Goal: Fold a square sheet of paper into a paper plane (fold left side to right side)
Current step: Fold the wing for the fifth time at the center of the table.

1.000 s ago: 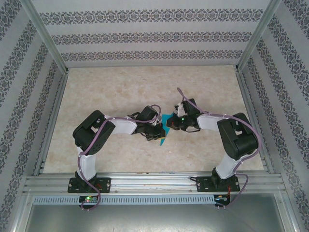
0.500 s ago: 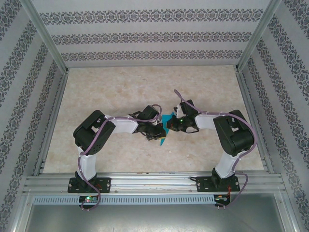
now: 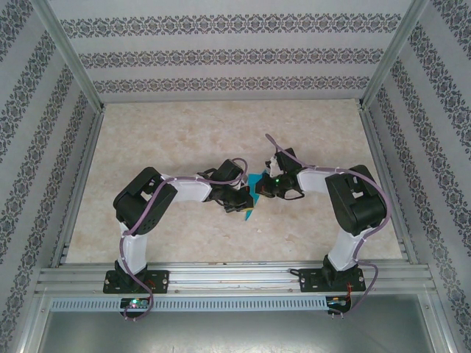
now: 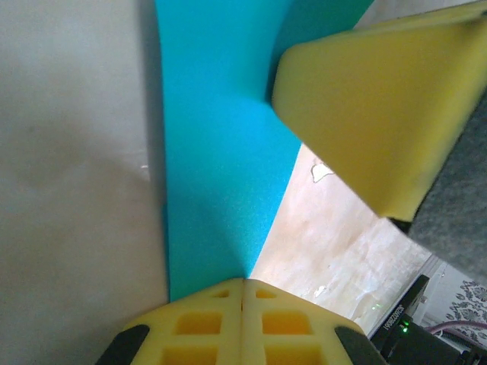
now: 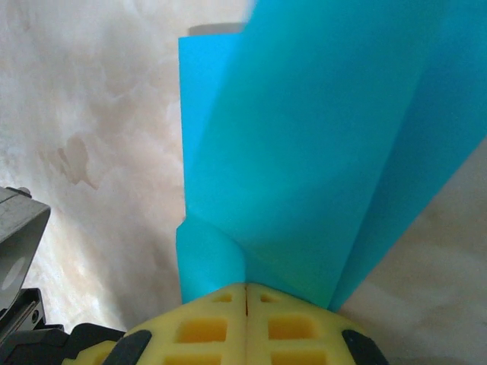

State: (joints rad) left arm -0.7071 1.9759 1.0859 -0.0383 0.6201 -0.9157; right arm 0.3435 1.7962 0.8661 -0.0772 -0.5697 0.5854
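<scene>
Pinching the square sheet of paper [image 3: 252,193], you are holding both jaw pairs clenched on it: left gripper [image 4: 243,283] at its left edge, right gripper [image 5: 246,287] opposite.

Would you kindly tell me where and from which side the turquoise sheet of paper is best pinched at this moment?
Pinch a free edge, coming in from the side. The sheet of paper is thin and partly curled up off the table, so only an edge fits between pads. The left gripper and right gripper each hold one that way, from opposite sides.
</scene>
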